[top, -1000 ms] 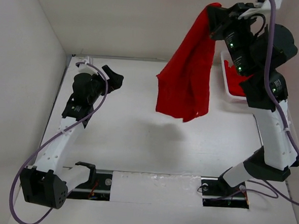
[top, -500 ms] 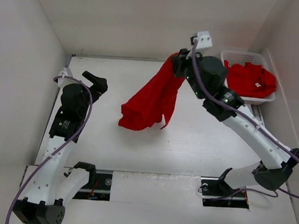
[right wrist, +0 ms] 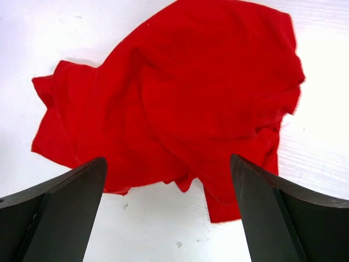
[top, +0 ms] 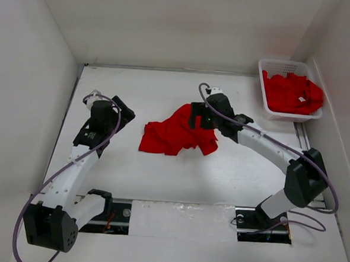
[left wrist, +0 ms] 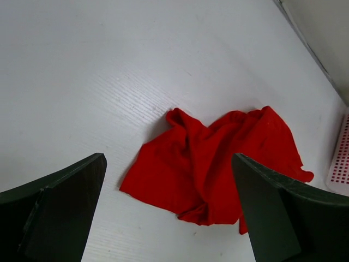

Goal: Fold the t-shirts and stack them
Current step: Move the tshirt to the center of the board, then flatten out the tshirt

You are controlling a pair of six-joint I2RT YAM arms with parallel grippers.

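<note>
Left gripper (top: pixel 124 109): jaws fully apart, nothing held, poised over the left half of the table (top: pixel 131 164) and aimed at the cloth, so a reach for its near edge looks likely. Shirt (top: pixel 175 134): one red shirt lies crumpled at mid-table, bunched and overlapped on itself, no hem or sleeve laid flat. It sits between the two arms, presumably because both can reach it there for spreading. Right gripper (top: pixel 194 120): jaws wide, nothing between them, directly above the shirt's right part. Its wrist view shows cloth beneath the gap, but whether the tips touch the fabric cannot be confirmed. Basket (top: pixel 292 116): at the far right corner, well apart from the shirt, with further red shirts (top: pixel 291 93) heaped inside, unfolded. Assessment: folding is not begun and no stack exists; the shirt needs flattening first.
</note>
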